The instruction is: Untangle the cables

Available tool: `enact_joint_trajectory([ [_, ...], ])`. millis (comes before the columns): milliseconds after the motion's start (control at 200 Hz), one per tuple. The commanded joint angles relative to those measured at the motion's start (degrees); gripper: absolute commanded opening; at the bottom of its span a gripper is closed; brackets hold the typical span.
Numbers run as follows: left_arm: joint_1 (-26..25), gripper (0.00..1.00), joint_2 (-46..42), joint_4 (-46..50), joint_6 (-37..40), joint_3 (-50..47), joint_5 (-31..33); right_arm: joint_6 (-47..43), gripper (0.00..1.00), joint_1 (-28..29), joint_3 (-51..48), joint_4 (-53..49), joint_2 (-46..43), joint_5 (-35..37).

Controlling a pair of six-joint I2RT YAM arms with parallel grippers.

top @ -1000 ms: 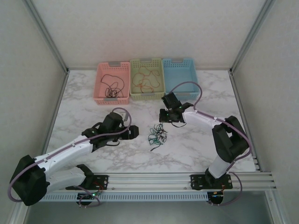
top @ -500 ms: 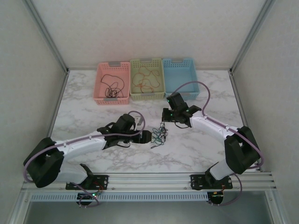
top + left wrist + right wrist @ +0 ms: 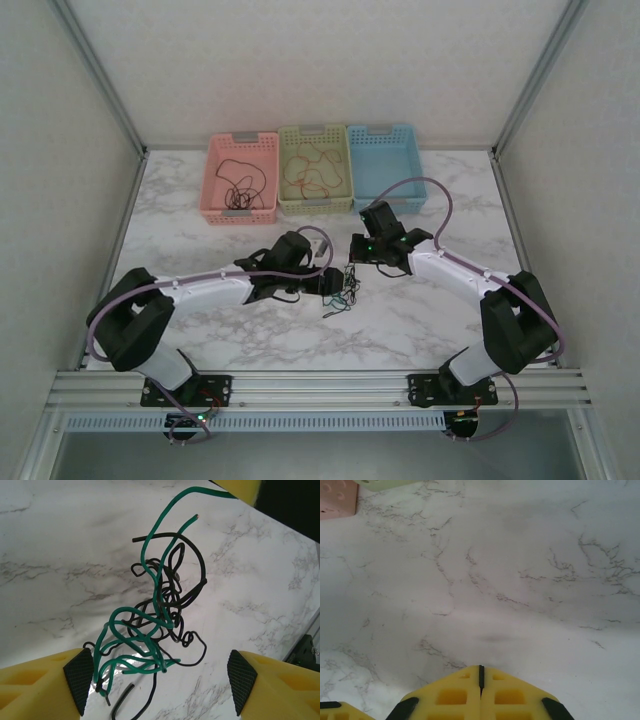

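Now | cables: teal-green and black tangle on the tabletop, between both arms | left gripper: jaws wide, straddling the tangle, probably to catch one strand | right gripper: closed tight; a teal-green strand runs up to it, possibly anchored, grip unclear

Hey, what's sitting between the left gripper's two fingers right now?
The tangle of green and black cables, on the marble table, between the left gripper's open fingers; the left wrist view shows it.

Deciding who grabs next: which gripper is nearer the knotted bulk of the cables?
Left. The left gripper is open astride the cable tangle; the right gripper, shut, sits off its far side, toward the baskets.
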State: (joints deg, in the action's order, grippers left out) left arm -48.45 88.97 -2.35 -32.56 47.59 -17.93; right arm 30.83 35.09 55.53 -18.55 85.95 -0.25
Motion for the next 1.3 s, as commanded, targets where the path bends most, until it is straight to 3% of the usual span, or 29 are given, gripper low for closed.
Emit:
enact_joint_trajectory([
  [0, -0.42, 0.73, 0.15, -0.19, 2.92, 3.22, -1.01, 0.40, 0.00, -0.82, -1.09, 0.96, -1.14, -1.53],
  [95, -0.59, 0.71, 2.20, 2.07, 8.41, 6.44, -2.41, 0.47, 0.00, -1.29, -1.21, 1.14, -1.07, -2.08],
  [250, -1.71, 0.67, 5.90, 10.44, 17.39, 13.27, 0.61, 0.75, 0.00, -1.77, -1.08, 1.12, -0.61, -3.13],
  [546, -2.68, 0.61, 11.17, 14.19, 25.52, 17.01, 2.46, 1.32, 0.00, -1.88, -1.04, 1.23, 0.14, -4.13],
  [851, -4.11, 0.54, 14.81, 10.88, 27.40, 18.94, 3.87, 1.34, 0.00, -1.94, -0.58, 1.02, 0.36, -4.32],
  [941, -4.11, 0.46, 15.43, 10.88, 27.74, 18.73, 4.15, 1.34, 0.00, -1.99, -0.68, 0.88, 0.27, -4.28],
  [1121, -4.11, 0.44, 14.39, 7.09, 26.56, 15.79, 4.66, 1.78, 0.00, -2.64, -1.38, 1.55, -0.17, -4.60],
  [1296, -4.15, 0.33, 15.36, 4.98, 25.79, 15.95, 4.44, 1.99, 0.00, -2.79, -1.39, 1.76, -0.15, -5.26],
])
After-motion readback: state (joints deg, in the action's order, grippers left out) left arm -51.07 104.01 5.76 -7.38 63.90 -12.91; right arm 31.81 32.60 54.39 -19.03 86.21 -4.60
